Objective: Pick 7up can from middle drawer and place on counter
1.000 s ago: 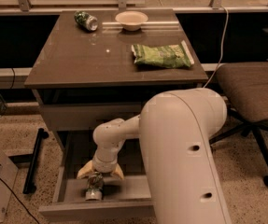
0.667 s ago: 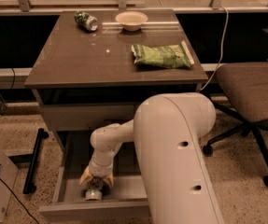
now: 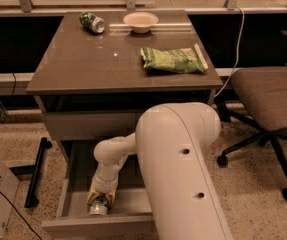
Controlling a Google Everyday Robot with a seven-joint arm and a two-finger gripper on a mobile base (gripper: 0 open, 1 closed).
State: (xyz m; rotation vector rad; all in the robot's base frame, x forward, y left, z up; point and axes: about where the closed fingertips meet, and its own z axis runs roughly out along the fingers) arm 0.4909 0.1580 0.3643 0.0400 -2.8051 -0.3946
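The robot's white arm point(image 3: 183, 174) fills the lower middle of the view. Its thick upper link hides the right half of the cabinet's lower part, and its thinner forearm bends down to the left. Behind it stands the drawer cabinet with its glossy grey-brown tabletop point(image 3: 83, 64). To the right is an office chair point(image 3: 270, 96) with a brown seat, its black base close beside the cabinet.

The middle drawer point(image 3: 65, 196) is pulled out toward the camera below the closed upper panel. Its left wall and front panel are visible, while the arm covers its right side.

A green chip bag point(image 3: 173, 60) lies flat on the right of the tabletop. A pale bowl point(image 3: 141, 21) sits at the back edge. A darker green can point(image 3: 92, 22) lies on its side just left of the bowl. All three are well apart from the drawer.

The gripper point(image 3: 101, 200) points down into the drawer's front left part. Its yellowish jaws are drawn in on either side of the 7up can point(image 3: 98, 209) and closing on it. The can is inside the drawer, just behind the front panel, with its silver top facing the camera below the jaws. Nothing else shows in the visible part of the drawer beside it.
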